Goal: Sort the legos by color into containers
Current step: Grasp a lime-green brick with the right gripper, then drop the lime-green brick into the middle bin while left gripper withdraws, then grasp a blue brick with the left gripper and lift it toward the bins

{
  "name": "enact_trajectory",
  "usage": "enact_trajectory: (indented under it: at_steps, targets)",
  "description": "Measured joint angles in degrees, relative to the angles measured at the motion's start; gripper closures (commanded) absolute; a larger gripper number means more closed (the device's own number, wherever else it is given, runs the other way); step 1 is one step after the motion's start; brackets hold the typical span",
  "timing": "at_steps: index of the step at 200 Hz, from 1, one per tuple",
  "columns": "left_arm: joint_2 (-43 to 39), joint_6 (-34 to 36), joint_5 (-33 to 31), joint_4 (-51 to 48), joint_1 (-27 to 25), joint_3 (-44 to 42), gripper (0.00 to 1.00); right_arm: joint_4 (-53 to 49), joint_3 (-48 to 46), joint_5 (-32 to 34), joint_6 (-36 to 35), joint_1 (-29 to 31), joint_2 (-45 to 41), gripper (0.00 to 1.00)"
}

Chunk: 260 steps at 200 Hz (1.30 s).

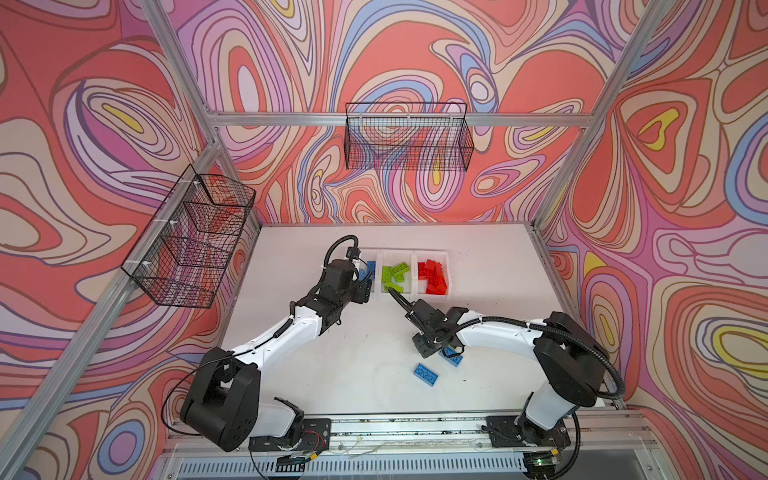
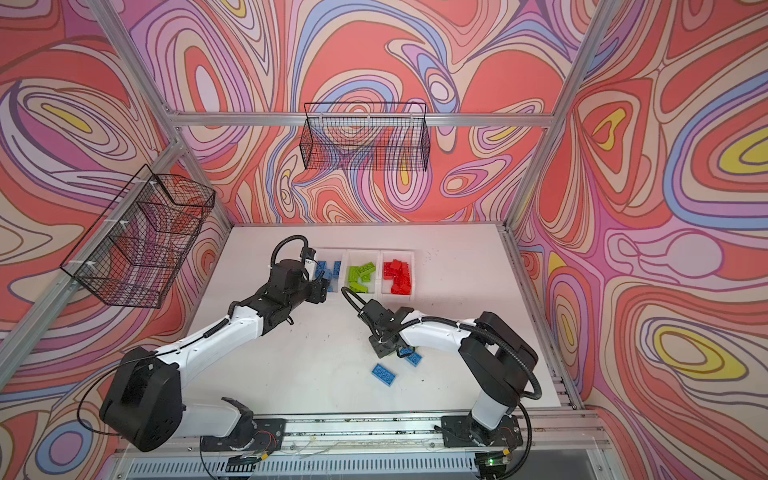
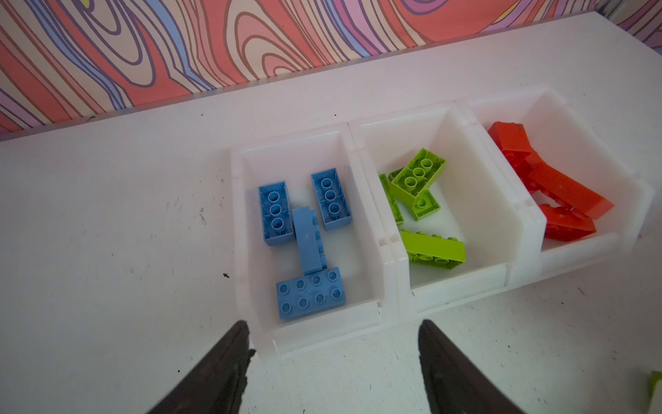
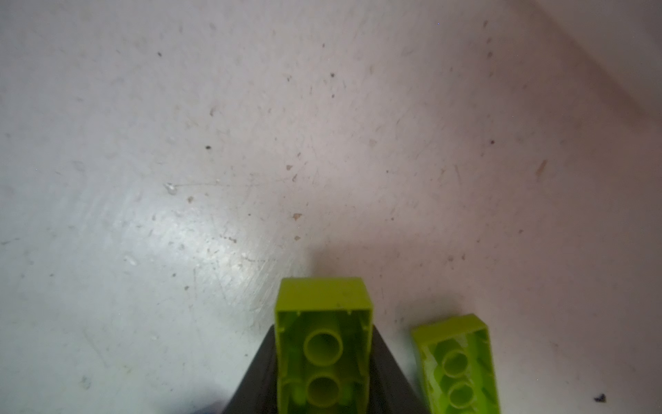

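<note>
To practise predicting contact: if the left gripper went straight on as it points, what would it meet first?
Probably the left gripper meets the front wall of the bin holding blue bricks; depth is unclear.

The white bins [image 3: 390, 251] hold color-sorted legos [image 3: 310, 297]; two blue bricks [image 1: 427, 375] and two upturned green bricks [image 4: 322, 344] sit outside.

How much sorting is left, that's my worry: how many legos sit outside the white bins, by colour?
Blue legos: 2, on the table.
Green legos: 2, one between the right fingers, one beside it.
Red: 0.
Total: 4.
</note>
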Motion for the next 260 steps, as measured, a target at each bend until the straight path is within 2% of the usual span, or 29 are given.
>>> enact_trajectory:
  at_steps: [35,67,132,153,173,190,217,260]
  targets:
    - [-3.5,0.0,0.2,-1.0,0.0,-1.2,0.24,0.5,7.8,0.3,-0.3,-1.4,-1.9,0.72]
    - [-7.5,0.4,0.2,-2.7,0.0,-3.1,0.24,2.5,17.3,-0.1,-0.3,-5.2,0.0,0.72]
    - [-20.8,5.7,2.4,-7.3,-1.6,-8.2,0.24,8.2,30.7,-4.8,0.1,-13.4,17.6,0.67]
    - [-22.7,8.2,3.5,-9.4,-3.0,-8.2,0.24,8.2,33.7,-5.3,-0.6,-14.1,22.4,0.58]
    - [-22.9,10.3,4.3,-11.6,-4.4,-8.2,0.24,8.2,36.2,-5.9,-1.1,-14.1,24.7,0.43]
    - [-22.6,11.9,4.8,-13.3,-6.0,-8.2,0.23,8.6,36.9,-6.1,-1.0,-14.1,24.8,0.37]
    - [-20.5,15.5,6.5,-15.0,-9.7,-8.1,0.23,9.9,35.7,-6.1,-1.0,-14.8,23.5,0.37]
    - [-11.4,24.3,10.4,-17.0,-16.8,-4.6,0.21,11.7,26.0,-4.6,-0.6,-18.8,12.8,0.37]
